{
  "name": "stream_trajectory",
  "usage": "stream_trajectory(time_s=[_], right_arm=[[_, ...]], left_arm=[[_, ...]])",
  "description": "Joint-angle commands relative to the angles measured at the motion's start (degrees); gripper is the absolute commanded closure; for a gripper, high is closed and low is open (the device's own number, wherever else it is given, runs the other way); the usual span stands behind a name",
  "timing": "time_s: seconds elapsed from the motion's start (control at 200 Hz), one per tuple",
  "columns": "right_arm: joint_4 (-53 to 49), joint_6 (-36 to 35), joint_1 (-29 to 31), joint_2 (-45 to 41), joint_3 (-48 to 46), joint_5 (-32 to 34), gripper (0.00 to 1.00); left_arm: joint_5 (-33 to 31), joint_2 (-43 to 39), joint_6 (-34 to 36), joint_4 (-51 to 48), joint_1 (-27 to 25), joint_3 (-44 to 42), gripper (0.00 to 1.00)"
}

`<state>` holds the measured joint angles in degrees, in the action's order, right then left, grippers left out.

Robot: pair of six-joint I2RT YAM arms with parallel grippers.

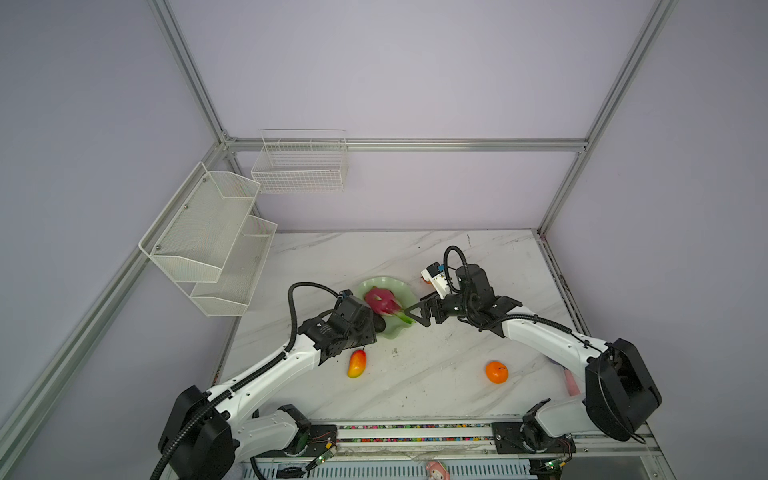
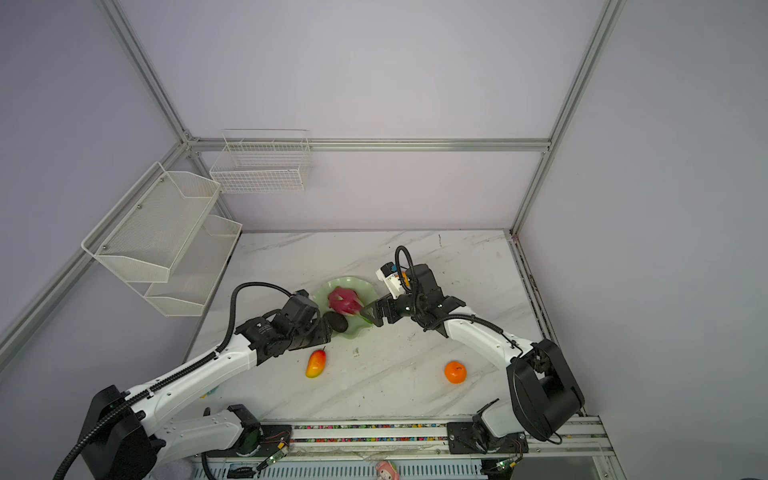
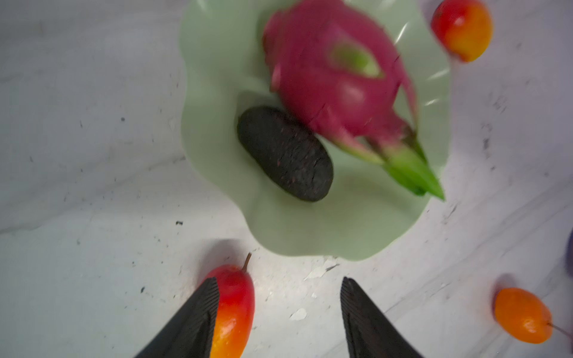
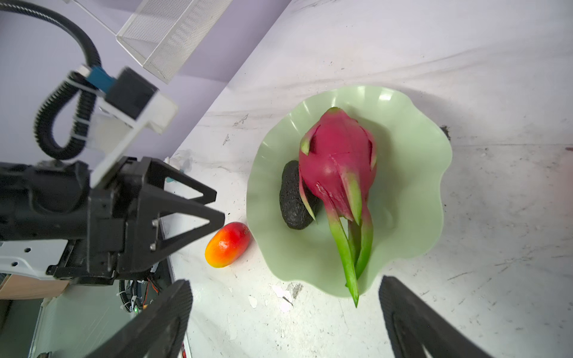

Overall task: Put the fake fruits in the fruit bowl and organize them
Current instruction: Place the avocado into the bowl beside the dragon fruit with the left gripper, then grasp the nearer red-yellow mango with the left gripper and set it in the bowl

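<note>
In both top views the fruit bowl (image 1: 384, 282) sits mid-table (image 1: 415, 386), holding the dragon fruit (image 1: 380, 301) and the avocado (image 1: 379, 324). The near mango (image 1: 357, 363) lies just beside the left arm and the tangerine (image 1: 496, 371) lies well apart, toward the right arm. The far mango (image 2: 404, 277) peeks out behind the right wrist. Three fruits are not yet in

The left wrist view shows the left end effector (image 3: 279, 280) spread and empty, one finger overlapping the near mango's side. To take it well, I judge it should shift sideways until the mango lies between the fingers, then close across its narrow middle rather than along its length

The right wrist view shows the right end effector (image 4: 283, 280) spread wide and empty, the dragon fruit's green tip overhanging the rim between its fingers. Free room in the bowl lies on the dragon fruit's side away from the avocado, so set the mango there and keep the arms from meeting over the bowl
</note>
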<state>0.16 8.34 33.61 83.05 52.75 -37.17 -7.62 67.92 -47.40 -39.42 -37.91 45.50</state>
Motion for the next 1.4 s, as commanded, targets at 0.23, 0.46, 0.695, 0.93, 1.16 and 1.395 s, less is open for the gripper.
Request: stream_trajectory(time_s=[0.23,0.46,0.695,0.93,1.16,1.395], right_arm=[[0.93,-0.60,1.68,-0.52,-0.71,-1.91,0.03],[1.45,0.52,2.34,-2.96,-2.89,-0.27,0.03],[0.42,0.19,2.43,-4.03,-3.66,0.18,0.03],[1.56,0.61,2.43,-2.81,-2.55,0.00,0.03],[2.17,-0.60,2.34,-2.95,-0.80,1.70,0.03],[6.99,2.25,2.47,0.44,0.62,-1.62,0.03]], left_arm=[[-0.37,6.02,2.37,-1.68,-3.77,-2.50,0.34],[-2.00,12.14,2.57,-2.32,-5.24,-0.71,0.35],[-2.38,15.80,2.23,-2.68,-7.60,-0.35,0.41],[-3.78,10.37,2.26,-5.94,-7.79,1.01,0.57],[-9.05,2.34,8.82,-11.44,-7.37,10.32,0.61],[-6.34,7.76,21.69,-10.62,2.74,22.69,0.59]])
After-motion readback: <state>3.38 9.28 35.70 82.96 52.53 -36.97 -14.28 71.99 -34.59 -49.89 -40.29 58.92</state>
